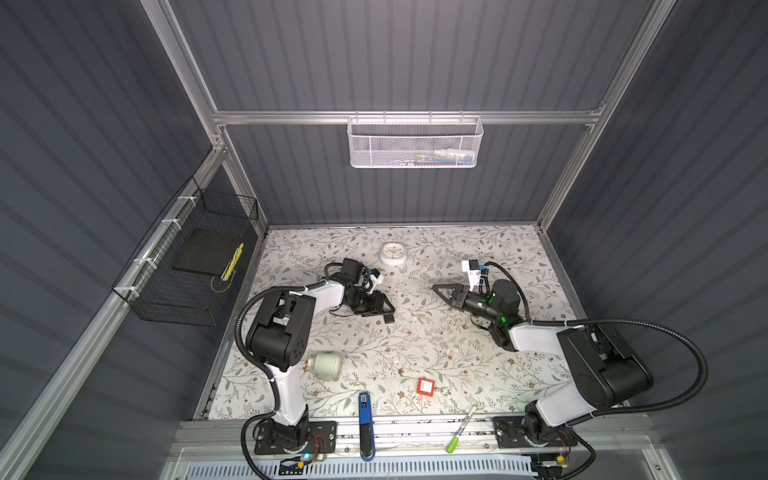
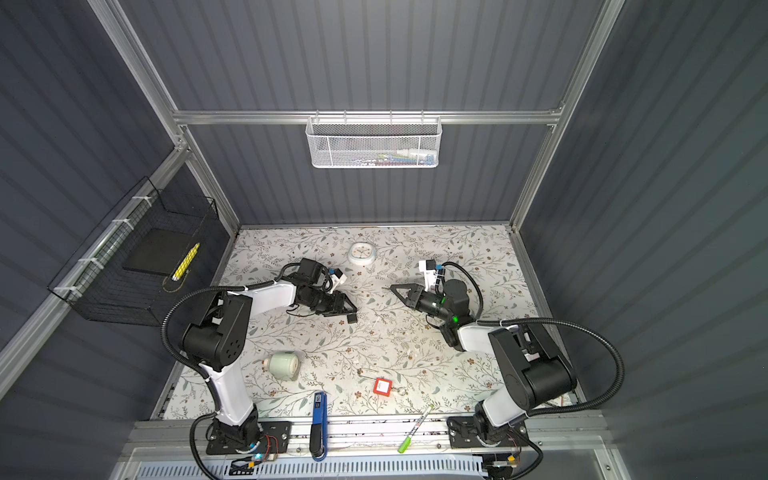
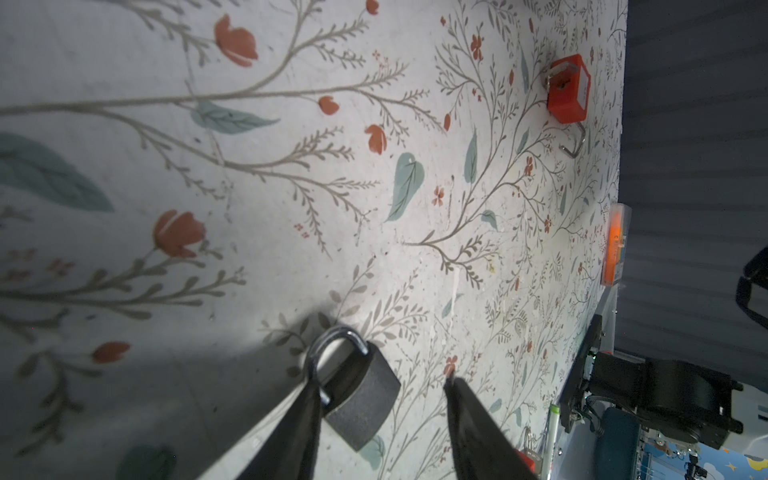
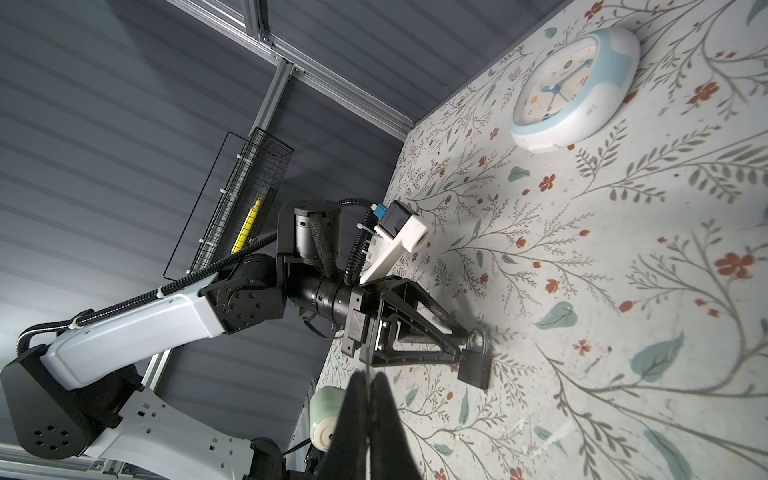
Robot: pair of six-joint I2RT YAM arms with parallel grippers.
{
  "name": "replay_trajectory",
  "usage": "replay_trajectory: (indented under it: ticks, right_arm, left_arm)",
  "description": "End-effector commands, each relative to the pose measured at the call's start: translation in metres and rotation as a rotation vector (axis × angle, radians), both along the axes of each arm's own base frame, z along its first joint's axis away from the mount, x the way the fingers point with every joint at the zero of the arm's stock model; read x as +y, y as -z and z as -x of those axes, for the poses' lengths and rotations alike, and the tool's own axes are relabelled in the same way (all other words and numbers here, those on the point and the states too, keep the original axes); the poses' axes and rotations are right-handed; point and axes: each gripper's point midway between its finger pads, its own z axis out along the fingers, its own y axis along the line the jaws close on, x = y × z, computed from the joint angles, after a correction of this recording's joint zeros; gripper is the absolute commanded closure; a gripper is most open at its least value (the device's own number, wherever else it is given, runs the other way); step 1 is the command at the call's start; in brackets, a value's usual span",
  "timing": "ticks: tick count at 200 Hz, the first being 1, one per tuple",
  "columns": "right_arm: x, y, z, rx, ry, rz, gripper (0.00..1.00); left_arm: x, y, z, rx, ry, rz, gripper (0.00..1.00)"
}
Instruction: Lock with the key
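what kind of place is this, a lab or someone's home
Most likely a robot test cell in a lab, not a home: grey ribbed wall panels on an aluminium frame, a white and black left arm and right arm bolted to a metal front rail, and a floral-print tabletop.

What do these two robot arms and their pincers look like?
Both the left arm and right arm have white links joined by chunky black joints, with ribbed black hoses alongside. Each ends in a black triangular pincer: left gripper, right gripper. Green lights glow on the right wrist.
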Motion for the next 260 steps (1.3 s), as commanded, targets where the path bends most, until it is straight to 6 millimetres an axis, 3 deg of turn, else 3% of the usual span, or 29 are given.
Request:
replay_trajectory:
  ticks: [1, 147, 193, 223, 260]
  right_arm:
    - [0.003, -0.009, -0.003, -0.033, -0.016, -0.007, 1.0]
    - [0.003, -0.006, -0.003, -0.028, -0.018, -0.006, 1.0]
    - [0.004, 0.005, -0.001, -0.028, -0.018, 0.038, 1.0]
    - [0.017, 0.025, 0.008, -0.088, -0.031, 0.236, 1.0]
    - [0.043, 0.052, 0.029, -0.365, -0.075, 0.78, 1.0]
  left_arm:
    - [-0.006, 0.004, 0.004, 0.026, 0.013, 0.016, 0.49]
    - [-0.004, 0.01, 0.005, 0.023, 0.012, -0.022, 0.49]
    - [-0.001, -0.014, -0.007, -0.061, -0.026, -0.032, 0.48]
    - [0.008, -0.04, -0.02, -0.151, -0.072, -0.053, 0.46]
    - [0.03, -0.065, -0.031, -0.187, -0.144, -0.03, 0.45]
